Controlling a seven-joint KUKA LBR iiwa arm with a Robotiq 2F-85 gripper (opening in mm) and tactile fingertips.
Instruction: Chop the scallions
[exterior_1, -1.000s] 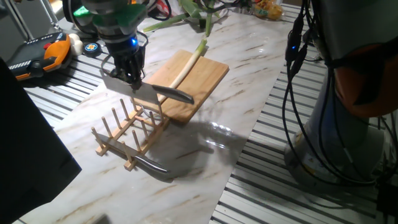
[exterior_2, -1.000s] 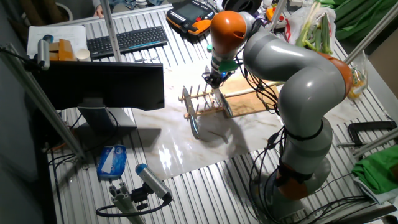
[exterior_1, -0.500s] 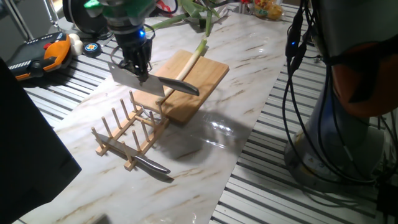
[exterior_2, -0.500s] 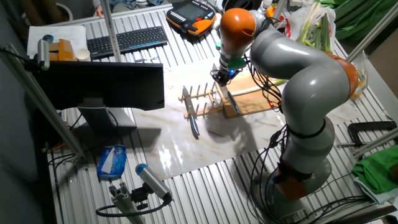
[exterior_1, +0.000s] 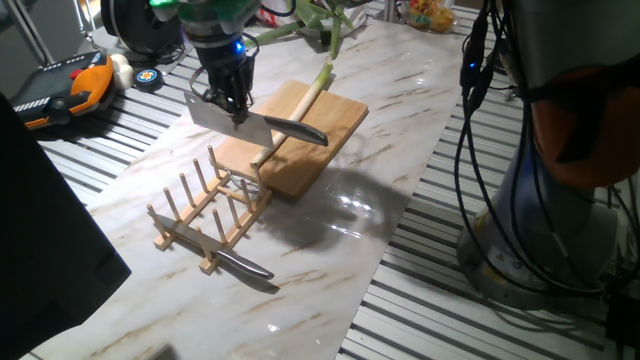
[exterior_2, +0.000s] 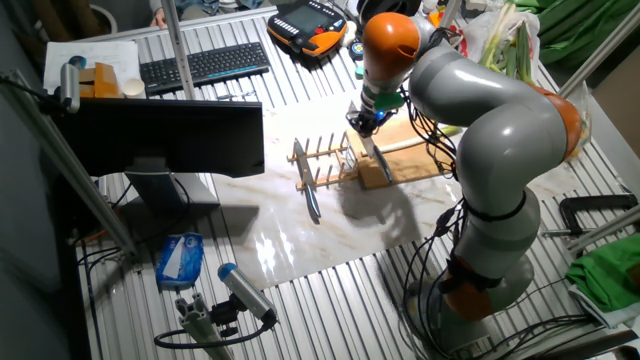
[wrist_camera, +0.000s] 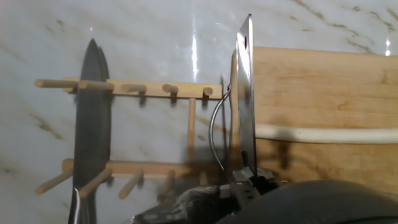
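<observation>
Gripper (exterior_1: 234, 110) points down, clamping cleaver (exterior_1: 225, 116) above scallion (exterior_1: 296, 107).

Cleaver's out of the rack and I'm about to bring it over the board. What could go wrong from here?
The cleaver hangs at the cutting board edge nearest the wooden rack; a low swing could clip the rack's pegs. The gripper grasps the blade, not the handle, so it may slip on impact. The scallion lies loose and could roll.

The scallions (exterior_1: 302, 104) are lying flat across the wooden cutting board (exterior_1: 335, 125), one long uncut stalk. White end's pointing toward the rack (exterior_1: 205, 215), green tops are trailing off the board's far edge.
</observation>
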